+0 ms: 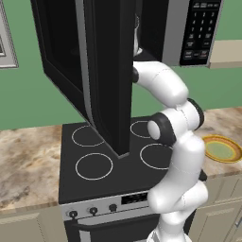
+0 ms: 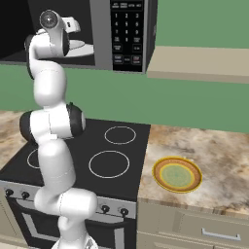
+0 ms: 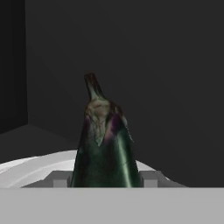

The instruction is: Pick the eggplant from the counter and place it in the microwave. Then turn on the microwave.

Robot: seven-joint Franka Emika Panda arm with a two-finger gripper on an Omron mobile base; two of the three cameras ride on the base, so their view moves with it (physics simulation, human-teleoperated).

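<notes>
Nearest the hand camera, the eggplant (image 3: 104, 148) is seen standing up between the two grey pads (image 3: 61, 179) of the tool (image 3: 105, 181), its thick glossy body low at the pads and its narrow stem end pointing away. The tool is partly closed, its jaws pressed against either flank of the eggplant, so the vegetable is judged to be held at its widest part.

The eggplant is judged to be light, firm and fairly stiff, with a smooth waxy skin that may slip under a loose hold; its taper suggests it could slide out toward the stem if squeezed near the thin end. A grasp across the thick middle, as shown, is considered the safest place.

Just beyond and below the eggplant, the pale round turntable (image 3: 30, 168) is visible, and behind it the dark inner walls of the microwave (image 2: 104, 34). From the base views, the arm is seen reaching up into the open cavity, past the swung-out door (image 1: 101, 71). Whether the eggplant touches the turntable cannot be told. The keypad (image 2: 126, 29) lies to the right of the cavity. Far below, the yellow-rimmed plate (image 2: 177, 174) rests on the worktop (image 2: 219, 155) beside the stove (image 2: 107, 155).
</notes>
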